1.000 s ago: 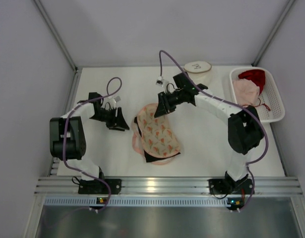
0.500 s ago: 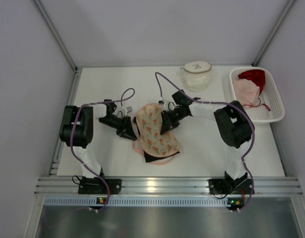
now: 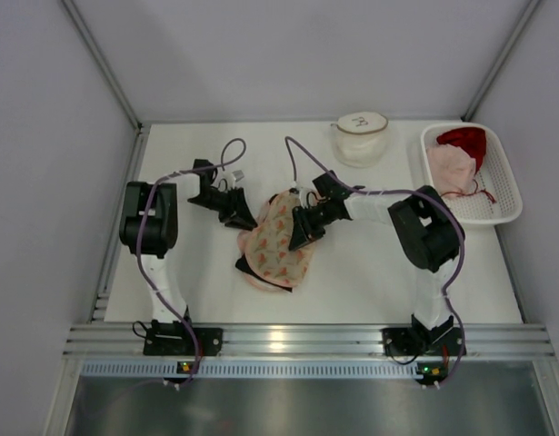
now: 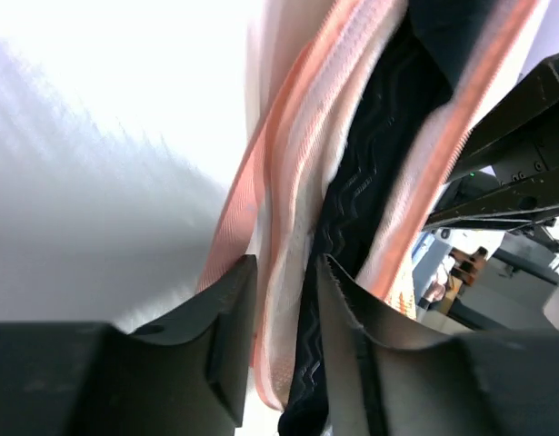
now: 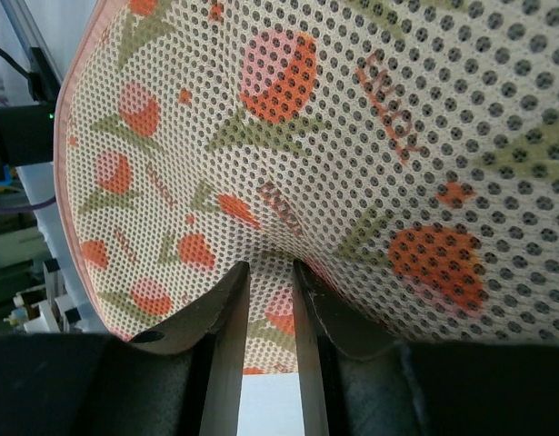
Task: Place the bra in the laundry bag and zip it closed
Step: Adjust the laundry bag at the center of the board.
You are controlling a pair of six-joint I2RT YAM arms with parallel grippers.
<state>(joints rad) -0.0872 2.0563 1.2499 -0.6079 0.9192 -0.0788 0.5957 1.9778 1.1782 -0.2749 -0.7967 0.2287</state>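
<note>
The laundry bag (image 3: 281,238) is cream mesh with red flowers and pink trim, in the middle of the table, lying between both grippers. The black bra (image 3: 253,266) shows at its lower left edge. My left gripper (image 3: 245,218) is partly open at the bag's upper left edge. In the left wrist view the jaws (image 4: 286,272) are open around the pink trim (image 4: 284,173) with black bra fabric (image 4: 374,173) beside it. My right gripper (image 3: 297,238) is slightly open over the bag's right side. In the right wrist view its fingers are apart over the mesh (image 5: 352,136).
A white basket (image 3: 508,178) at the back right holds red and pink garments. A round white mesh container (image 3: 361,136) stands at the back centre. The left wall rail runs along the table's left edge.
Both grippers came down onto the bag. The bag stayed on the table, shifting a little toward the left.
</note>
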